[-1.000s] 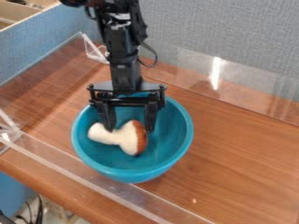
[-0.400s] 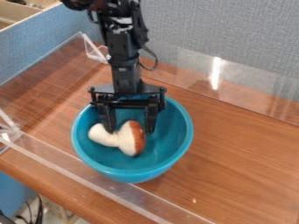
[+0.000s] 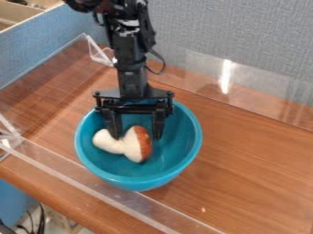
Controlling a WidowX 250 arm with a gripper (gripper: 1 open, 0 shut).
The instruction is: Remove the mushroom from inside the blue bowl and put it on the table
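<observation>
Overhead, a black gripper (image 3: 134, 120) hangs with jaws spread wide above the mushroom (image 3: 126, 142) lying inside the blue bowl (image 3: 178, 154).

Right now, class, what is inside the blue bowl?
The mushroom lies on its side inside the blue bowl, stem left, cap right. The open hand reaches down over it. The bowl floor beneath the mushroom is covered.

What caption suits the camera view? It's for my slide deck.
Open gripper lowered into the blue bowl over the mushroom, on the table.
</observation>
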